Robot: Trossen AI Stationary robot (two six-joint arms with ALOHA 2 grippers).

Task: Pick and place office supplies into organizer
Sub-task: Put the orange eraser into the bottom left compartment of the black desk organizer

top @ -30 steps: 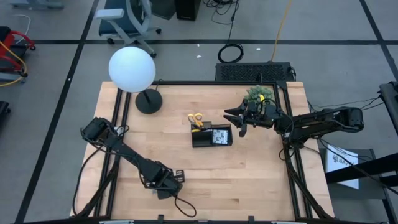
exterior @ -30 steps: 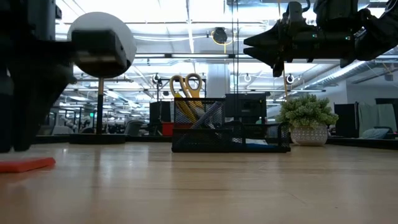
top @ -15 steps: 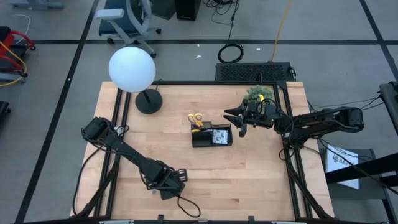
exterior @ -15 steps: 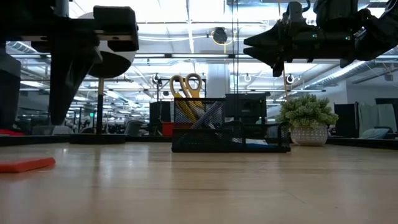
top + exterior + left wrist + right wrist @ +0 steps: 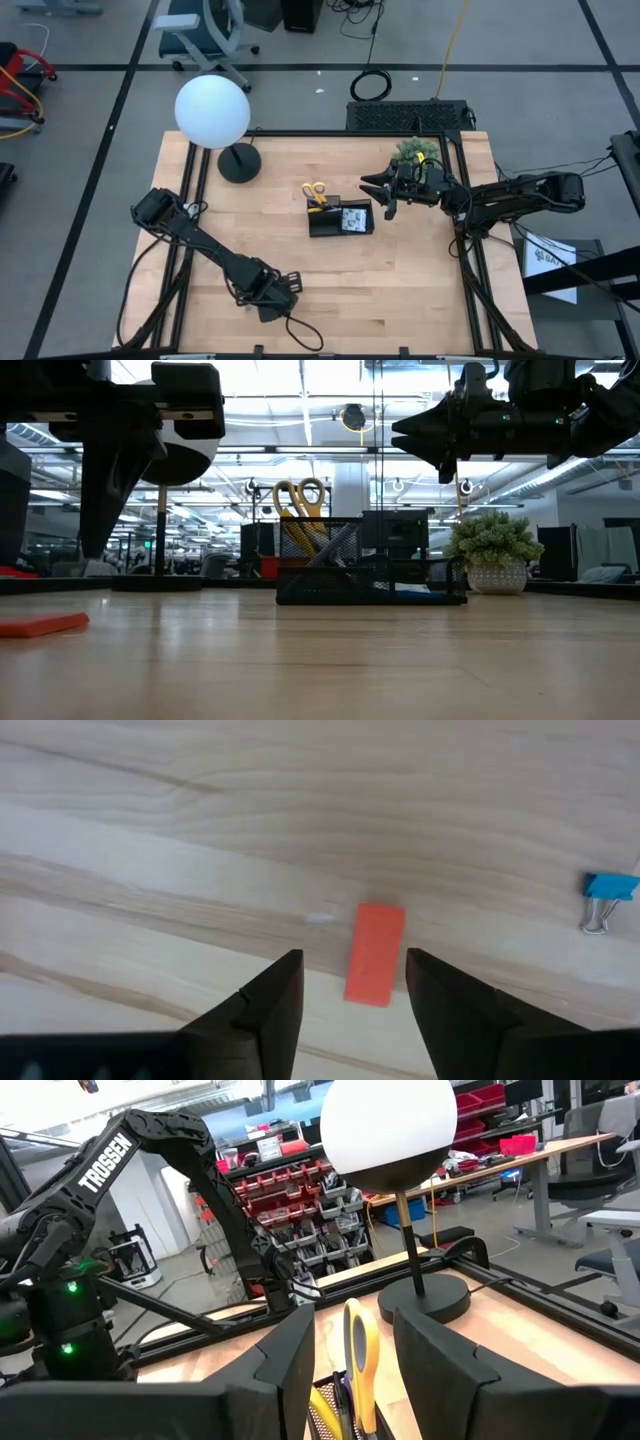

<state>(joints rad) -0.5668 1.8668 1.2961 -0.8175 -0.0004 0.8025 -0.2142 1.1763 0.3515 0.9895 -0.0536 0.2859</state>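
Note:
The black organizer (image 5: 340, 217) stands mid-table with yellow-handled scissors (image 5: 316, 192) upright in its taller compartment (image 5: 320, 550). A small red eraser (image 5: 375, 953) lies flat on the wood near the table's near edge, also seen in the low view (image 5: 42, 624). My left gripper (image 5: 350, 982) hangs open just above it, one finger on each side, touching nothing. My right gripper (image 5: 378, 192) hovers open above the organizer's right end. It looks toward the scissors' handle (image 5: 357, 1345).
A blue binder clip (image 5: 607, 898) lies on the wood close to the eraser. A white globe lamp (image 5: 212, 112) on a black round base (image 5: 239, 162) stands at the far left. A green plant (image 5: 495, 550) sits at the far right behind the right arm.
My left gripper has opened above the red eraser and shifted a little; its fingers now stand apart on either side. The eraser has stayed where it lay.

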